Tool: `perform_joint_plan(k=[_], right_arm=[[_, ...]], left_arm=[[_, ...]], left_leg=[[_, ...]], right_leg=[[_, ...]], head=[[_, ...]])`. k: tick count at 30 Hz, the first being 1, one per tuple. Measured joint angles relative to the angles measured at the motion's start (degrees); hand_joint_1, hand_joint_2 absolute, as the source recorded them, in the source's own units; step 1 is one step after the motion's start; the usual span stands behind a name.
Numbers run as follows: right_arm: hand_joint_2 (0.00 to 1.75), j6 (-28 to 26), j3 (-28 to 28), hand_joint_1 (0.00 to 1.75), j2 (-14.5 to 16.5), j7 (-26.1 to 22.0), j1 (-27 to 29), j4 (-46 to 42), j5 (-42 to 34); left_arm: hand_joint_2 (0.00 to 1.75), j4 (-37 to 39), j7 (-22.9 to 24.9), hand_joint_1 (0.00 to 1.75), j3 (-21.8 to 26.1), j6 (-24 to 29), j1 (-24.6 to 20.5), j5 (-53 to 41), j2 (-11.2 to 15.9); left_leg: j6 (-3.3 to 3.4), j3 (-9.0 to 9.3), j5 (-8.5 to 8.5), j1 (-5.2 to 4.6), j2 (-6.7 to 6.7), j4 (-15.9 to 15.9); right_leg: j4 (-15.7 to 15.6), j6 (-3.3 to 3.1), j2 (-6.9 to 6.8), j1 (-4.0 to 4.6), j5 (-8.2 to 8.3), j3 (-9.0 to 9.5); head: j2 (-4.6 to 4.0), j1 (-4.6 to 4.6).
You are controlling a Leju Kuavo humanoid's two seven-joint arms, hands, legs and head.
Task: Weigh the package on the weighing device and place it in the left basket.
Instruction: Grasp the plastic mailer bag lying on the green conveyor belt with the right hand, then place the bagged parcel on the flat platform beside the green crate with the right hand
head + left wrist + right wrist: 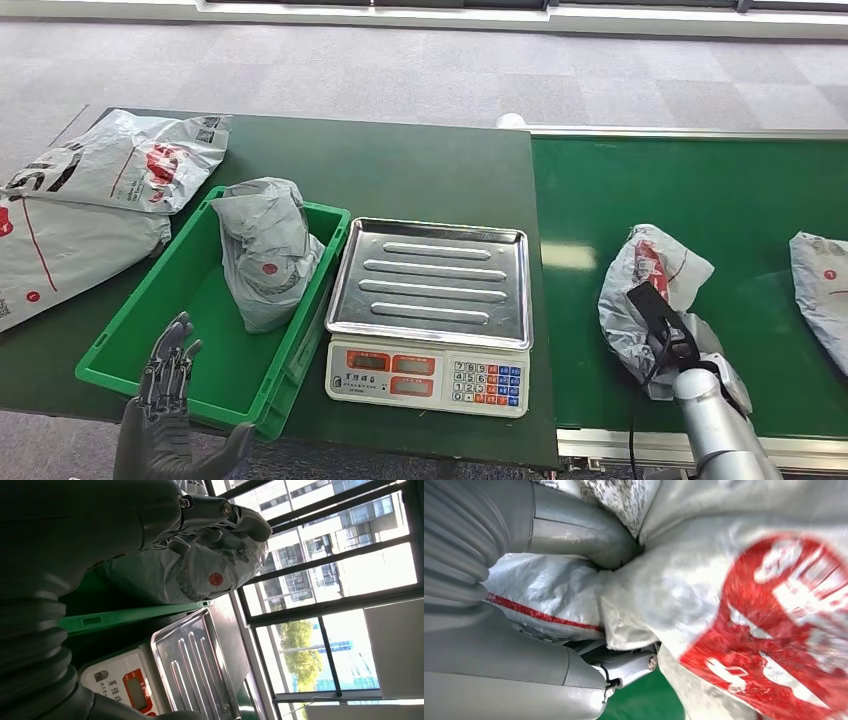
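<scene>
The grey package [652, 290] with red print lies crumpled on the green conveyor belt [720, 200], right of the scale. The right robot hand [672, 345] is on its near side, and in the right wrist view the thumb [584, 532] and fingers [624, 665] press into the plastic, gathering a fold of the bag between them (a grasp, though the package rests on the belt). The scale [432, 315] stands on the dark green table [400, 170], its steel tray bare. Just left of it sits the green basket [130, 340], holding another grey package [265, 250]. The left robot hand [165, 400] hovers at the basket's near rim, fingers spread, grasping nothing. More mailer bags [100, 190] lie at the table's left end, and one more [822, 290] lies at the belt's right edge.
</scene>
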Motion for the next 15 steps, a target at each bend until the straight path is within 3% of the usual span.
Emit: perform_joint_plan(k=[6, 10, 15], right_arm=[[1.75, -13.8, 0.0, 1.75, 3.0, -10.1, 4.1, -19.1, -12.1], [1.75, -15.7, 0.5, 1.75, 4.4, -10.2, 6.1, -28.2, -13.7], [1.75, -16.4, 1.0, 1.75, 4.9, -10.6, 7.4, -32.5, -14.5]], left_arm=[[1.75, -0.3, -1.6, 0.0, 0.9, -1.4, -0.1, -0.4, -1.4], [1.75, -0.3, -1.8, 0.0, 0.9, -0.9, -0.3, -0.4, -1.5], [1.75, -0.3, -1.8, 0.0, 1.0, -0.6, -0.3, -0.4, -1.5]], left_leg=[[-0.02, -0.11, 0.01, 0.02, -0.04, 0.0], [-0.03, -0.13, 0.01, 0.02, -0.04, 0.0], [-0.02, -0.14, 0.01, 0.01, -0.04, 0.0]], right_leg=[[0.0, -0.04, -0.03, 0.01, -0.03, -0.15], [0.0, -0.07, -0.04, 0.01, -0.06, -0.16], [0.0, -0.07, -0.03, 0.0, -0.05, -0.16]], head=[[0.0, 0.0], [0.0, 0.0], [0.0, 0.0]])
